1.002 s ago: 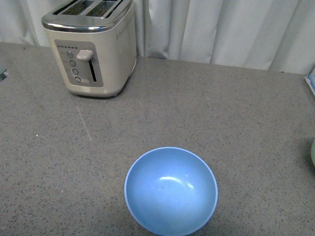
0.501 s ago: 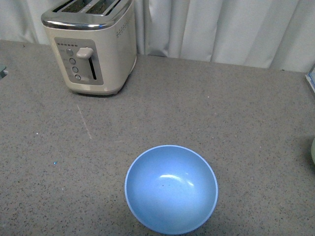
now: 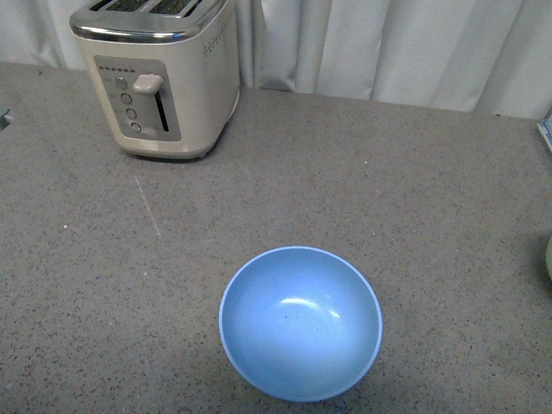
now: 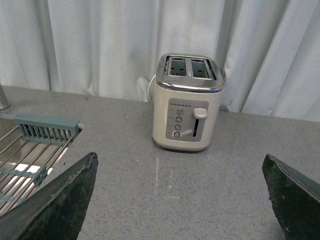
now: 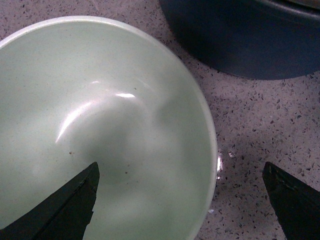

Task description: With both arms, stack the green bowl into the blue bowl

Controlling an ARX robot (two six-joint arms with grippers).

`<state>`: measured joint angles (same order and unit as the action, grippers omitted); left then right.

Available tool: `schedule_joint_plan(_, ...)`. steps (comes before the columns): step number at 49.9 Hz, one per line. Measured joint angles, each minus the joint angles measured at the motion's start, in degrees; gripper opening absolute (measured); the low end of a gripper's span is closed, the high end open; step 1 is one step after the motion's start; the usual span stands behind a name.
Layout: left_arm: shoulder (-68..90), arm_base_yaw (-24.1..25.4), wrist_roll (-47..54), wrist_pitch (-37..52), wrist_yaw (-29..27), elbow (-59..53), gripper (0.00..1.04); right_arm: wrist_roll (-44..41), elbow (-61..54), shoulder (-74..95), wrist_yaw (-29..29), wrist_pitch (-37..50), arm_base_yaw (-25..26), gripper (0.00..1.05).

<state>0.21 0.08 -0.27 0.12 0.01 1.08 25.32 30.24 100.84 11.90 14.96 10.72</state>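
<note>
The blue bowl point(image 3: 300, 323) sits upright and empty on the grey speckled counter, near the front middle of the front view. The green bowl point(image 5: 100, 130) fills the right wrist view, upright and empty; only a sliver of it point(image 3: 548, 259) shows at the right edge of the front view. My right gripper point(image 5: 182, 200) is open just above the green bowl's rim, one finger point(image 5: 65, 210) over its inside, the other point(image 5: 295, 200) over the counter outside. My left gripper point(image 4: 182, 195) is open and empty above bare counter, facing the toaster. Neither arm shows in the front view.
A cream toaster point(image 3: 159, 73) stands at the back left, also in the left wrist view point(image 4: 189, 107). A sink with a wire rack point(image 4: 30, 150) lies at the counter's left. A dark blue vessel point(image 5: 245, 35) sits close beside the green bowl. White curtains hang behind.
The front view has shifted slightly: the toaster and the blue bowl now sit a little higher in the picture. Nothing on the counter has visibly moved.
</note>
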Motion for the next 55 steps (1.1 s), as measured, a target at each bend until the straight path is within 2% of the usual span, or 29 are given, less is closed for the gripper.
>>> schedule_joint_plan(29, 0.0, 0.0, 0.0, 0.0, 0.0, 0.0, 0.98, 0.2, 2.3, 5.9, 0.2, 2.6, -0.3, 0.96)
schedule_joint_plan(31, 0.0, 0.0, 0.0, 0.0, 0.0, 0.0, 0.98, 0.1, 2.3, 6.1, 0.6, 3.1, -0.3, 0.93)
schedule_joint_plan(43, 0.0, 0.0, 0.0, 0.0, 0.0, 0.0, 0.98, 0.7, 2.1, 5.5, 0.3, 3.9, -0.3, 0.45)
schedule_joint_plan(55, 0.0, 0.0, 0.0, 0.0, 0.0, 0.0, 0.98, 1.9, 1.6, -3.4, -4.1, 0.5, -0.9, 0.07)
